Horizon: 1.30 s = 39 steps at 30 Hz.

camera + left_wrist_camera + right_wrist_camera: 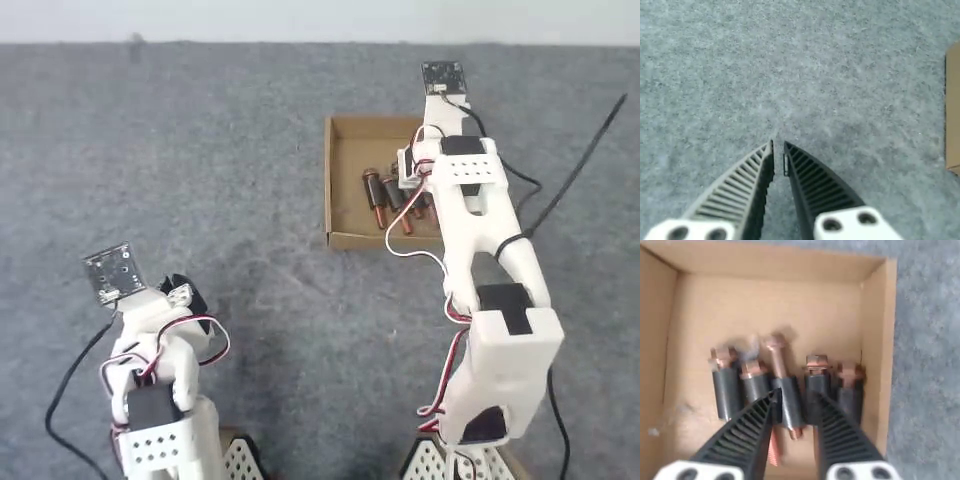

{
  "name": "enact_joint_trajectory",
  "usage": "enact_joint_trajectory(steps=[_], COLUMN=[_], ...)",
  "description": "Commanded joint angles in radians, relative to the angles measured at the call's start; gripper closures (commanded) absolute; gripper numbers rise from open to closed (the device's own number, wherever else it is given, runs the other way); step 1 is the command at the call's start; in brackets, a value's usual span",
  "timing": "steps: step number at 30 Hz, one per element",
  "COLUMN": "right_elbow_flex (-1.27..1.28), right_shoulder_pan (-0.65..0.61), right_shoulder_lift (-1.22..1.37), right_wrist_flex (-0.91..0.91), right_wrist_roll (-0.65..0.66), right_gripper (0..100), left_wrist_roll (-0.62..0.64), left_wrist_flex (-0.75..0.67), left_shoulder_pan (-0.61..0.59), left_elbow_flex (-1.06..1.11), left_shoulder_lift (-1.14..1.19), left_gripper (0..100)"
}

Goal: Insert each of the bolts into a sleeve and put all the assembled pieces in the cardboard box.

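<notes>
Five pieces (pixel 787 405) lay side by side on the floor of the box (pixel 770 262), each a copper bolt (pixel 816 361) seated in a dark sleeve (pixel 726 390). Your right gripper (pixel 796 395) hung inside the box, jaws parted around the middle piece and clamping nothing. Your left gripper (pixel 778 145) sat well away from the box over bare carpet (pixel 790 60), jaws all but closed and empty. I judged this the drop-off step, late in the task. Your next move called for lifting the right gripper straight up out of the box, jaws shut and empty.
</notes>
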Motion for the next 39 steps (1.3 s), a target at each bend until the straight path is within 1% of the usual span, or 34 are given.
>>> enact_joint_trajectory(steps=[1, 4, 8, 10, 14, 16, 22, 37, 39], right_elbow_flex=[-0.054, -0.018, 0.153, 0.285, 0.574, 0.692, 0.987, 1.637, 1.711], right_shoulder_pan=[0.012, 0.012, 0.004, -0.002, 0.004, 0.005, 0.005, 0.005, 0.005], right_shoulder_lift=[-0.140, -0.208, -0.352, -0.460, -0.690, -0.791, -1.096, -1.959, -2.066], right_wrist_flex=[0.087, 0.137, 0.128, 0.062, -0.137, -0.179, -0.185, -0.176, -0.170], right_wrist_roll=[-0.009, -0.009, -0.009, -0.009, -0.006, -0.006, -0.006, -0.008, -0.009], right_gripper=[98.7, 99.4, 99.3, 99.3, 99.3, 99.3, 99.2, 99.2, 99.2], left_wrist_roll=[-0.003, -0.003, -0.003, -0.003, -0.003, -0.003, -0.003, -0.003, -0.028], left_wrist_flex=[0.008, 0.008, 0.006, 0.006, 0.006, 0.006, 0.006, 0.006, 0.008], left_shoulder_pan=[-0.003, -0.003, -0.003, -0.003, -0.003, -0.003, -0.006, -0.006, -0.006], left_elbow_flex=[-0.010, -0.010, -0.010, -0.010, -0.010, -0.010, -0.010, -0.010, -0.010], left_shoulder_lift=[-0.006, -0.006, -0.006, -0.006, -0.006, -0.006, -0.006, -0.006, -0.005], left_gripper=[96, 96, 96, 96, 96, 96, 96, 96, 96])
